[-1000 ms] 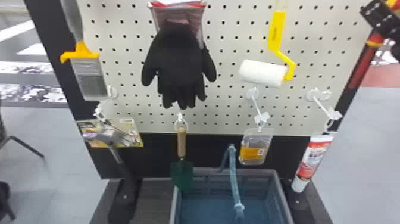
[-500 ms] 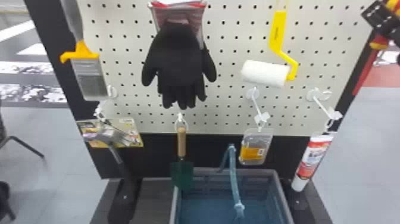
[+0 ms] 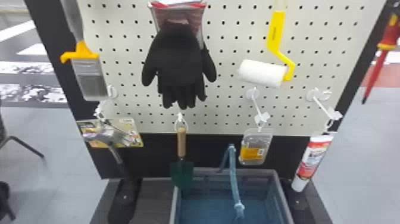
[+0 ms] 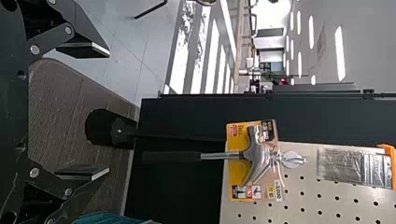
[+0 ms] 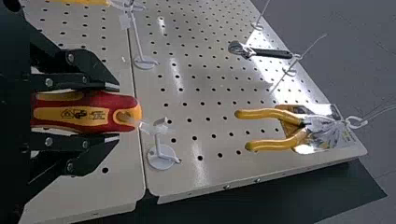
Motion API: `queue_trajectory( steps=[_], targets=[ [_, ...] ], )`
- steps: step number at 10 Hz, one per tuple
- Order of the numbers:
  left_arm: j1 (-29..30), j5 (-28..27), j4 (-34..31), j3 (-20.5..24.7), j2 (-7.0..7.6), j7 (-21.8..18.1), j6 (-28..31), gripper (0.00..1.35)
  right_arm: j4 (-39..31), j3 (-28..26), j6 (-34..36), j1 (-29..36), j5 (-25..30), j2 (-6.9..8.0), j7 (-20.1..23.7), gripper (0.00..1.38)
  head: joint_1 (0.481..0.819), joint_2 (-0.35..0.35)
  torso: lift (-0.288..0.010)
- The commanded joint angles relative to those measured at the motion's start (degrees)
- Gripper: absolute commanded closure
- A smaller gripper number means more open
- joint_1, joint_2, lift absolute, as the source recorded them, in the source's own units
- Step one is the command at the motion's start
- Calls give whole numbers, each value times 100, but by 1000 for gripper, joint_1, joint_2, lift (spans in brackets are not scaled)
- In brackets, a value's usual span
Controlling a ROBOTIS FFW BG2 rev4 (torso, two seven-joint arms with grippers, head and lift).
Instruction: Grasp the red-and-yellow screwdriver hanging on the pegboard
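Note:
At the top right corner of the head view is a dark part of my right gripper (image 3: 394,4), above the red-and-yellow screwdriver (image 3: 388,37), whose red shaft slants down to a dark tip beside the board's right edge. In the right wrist view, the two fingers of my right gripper (image 5: 117,112) press on both sides of the screwdriver's handle (image 5: 88,113). The handle's end meets a clear piece at the tip of a white hook (image 5: 162,154); whether it still hangs there I cannot tell. My left gripper (image 4: 108,112) is open and holds nothing, facing a hammer (image 4: 254,156).
The pegboard (image 3: 226,116) carries black gloves (image 3: 179,65), a paint roller (image 3: 262,73), a brush (image 3: 89,79), a trowel (image 3: 181,172) and a white-and-red tube (image 3: 312,162). Below stands a basket (image 3: 175,205). Yellow-handled pliers (image 5: 273,114) and a wrench (image 5: 268,52) hang farther along.
In the head view, the right gripper has moved up and to the right, mostly out of that view. The screwdriver has shifted right, its tip also lower.

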Motion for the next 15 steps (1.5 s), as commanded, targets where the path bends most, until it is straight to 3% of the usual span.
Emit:
queue_trajectory(
  steps=[1, 15],
  targets=[
    [12, 4, 0, 0, 12, 0, 0, 398, -84, -33, 65, 83, -13, 6, -78, 1104, 549, 0, -100],
    [12, 13, 0, -9, 12, 0, 0, 398, -84, -41, 21, 194, -75, 68, -227, 1165, 549, 0, -100]
  ],
)
